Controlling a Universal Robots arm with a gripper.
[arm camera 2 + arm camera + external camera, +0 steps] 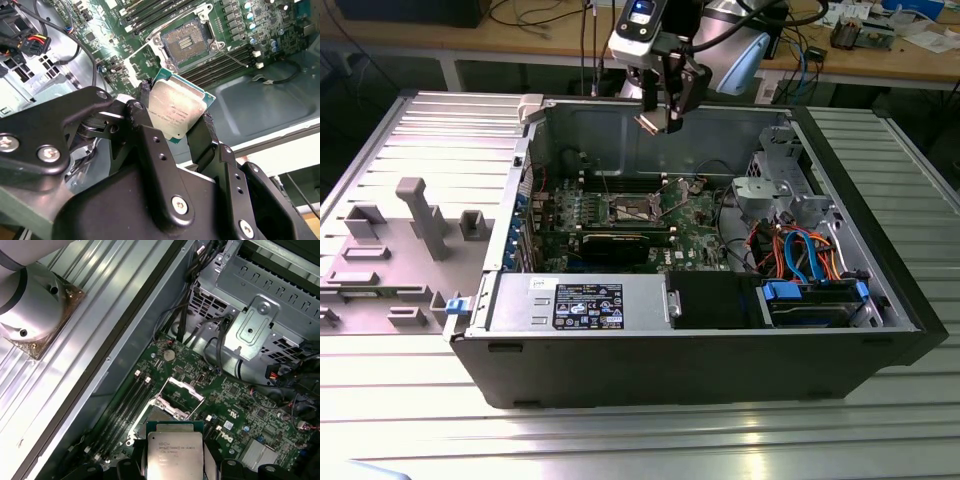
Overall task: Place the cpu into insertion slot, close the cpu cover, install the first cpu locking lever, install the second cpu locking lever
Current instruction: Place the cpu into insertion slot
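The claw (176, 105) pinches the cpu (172, 112) by two edges and holds it high in open air over the computer case (720, 350). The insertion slot (189, 42) lies bare well below, memory slots (220, 62) just beside it.

Print on three surfaces, only a little of it clear enough to read out.
The cpu (175, 456) carries several lines of fine dark print on its metal top, seen in both wrist views. A black label (588, 306) with white print sits on the near grey housing (515, 310). Small white lettering marks the green motherboard (240, 407).
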